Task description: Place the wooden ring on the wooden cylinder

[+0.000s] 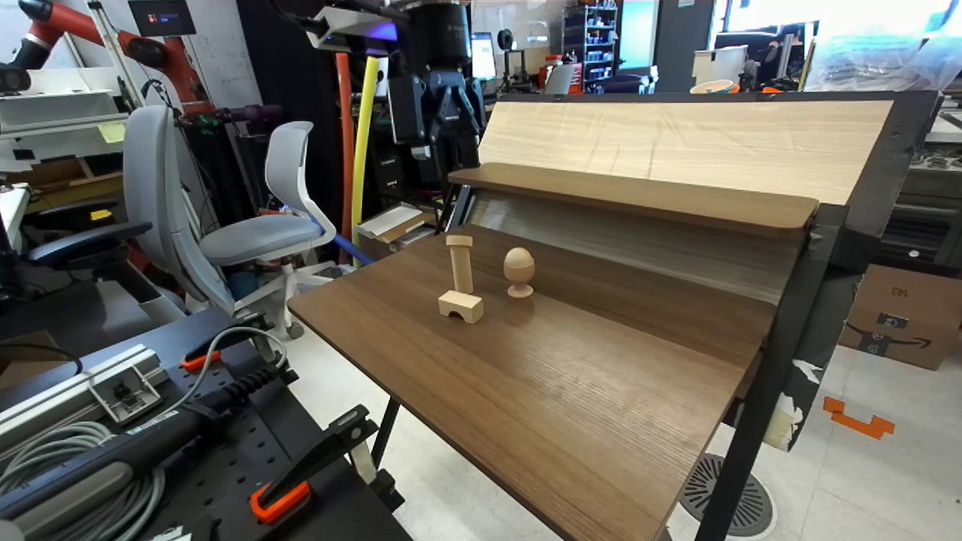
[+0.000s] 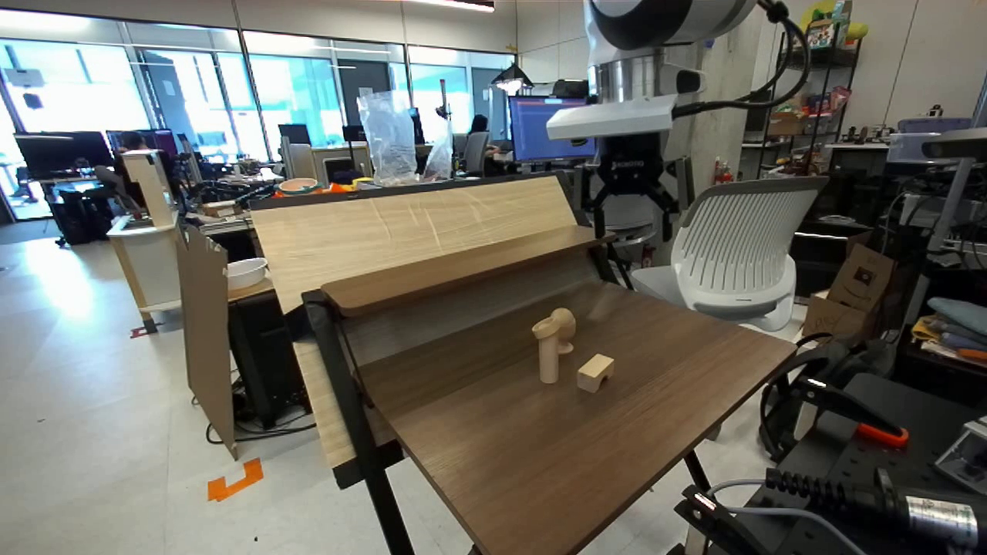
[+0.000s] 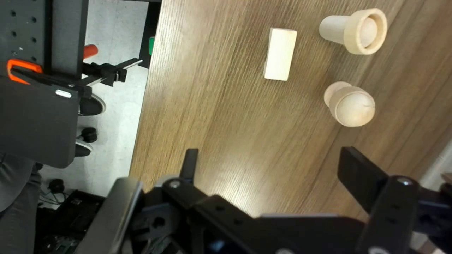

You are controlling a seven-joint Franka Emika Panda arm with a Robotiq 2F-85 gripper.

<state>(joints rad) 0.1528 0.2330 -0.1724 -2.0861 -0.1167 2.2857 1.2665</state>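
Wooden ring [image 3: 353,33] noted at the upper end of the wooden cylinder [image 3: 331,29]; in the wrist view a round pale end is seen within the hole, and the ring is set around it. The cylinder is stood upright on the brown table [image 1: 586,391], capped by the ring, in both exterior views.

Gripper [image 3: 269,155] held high above the table, pointed down, well apart from the wooden pieces. Jaws released: the fingers [image 3: 360,173] are spread wide, and wood grain is seen between them.

Arched block [image 1: 467,302] placed on the near side of the cylinder in an exterior view; a gap between the two is shown in the wrist view. Egg-shaped knob [image 1: 518,256] seated in a stemmed cup [image 1: 518,276], to the right of the cylinder in the same exterior view, near it but apart.

Table backed along its far side by a raised shelf [image 1: 639,194] and, farther off, by a slanted pale panel [image 1: 676,143]. Black bench [image 1: 225,443] located at near left, with a clamp [image 1: 319,454] at its edge. Gray chair [image 1: 259,234] stood to the far left, beyond the table's edge.
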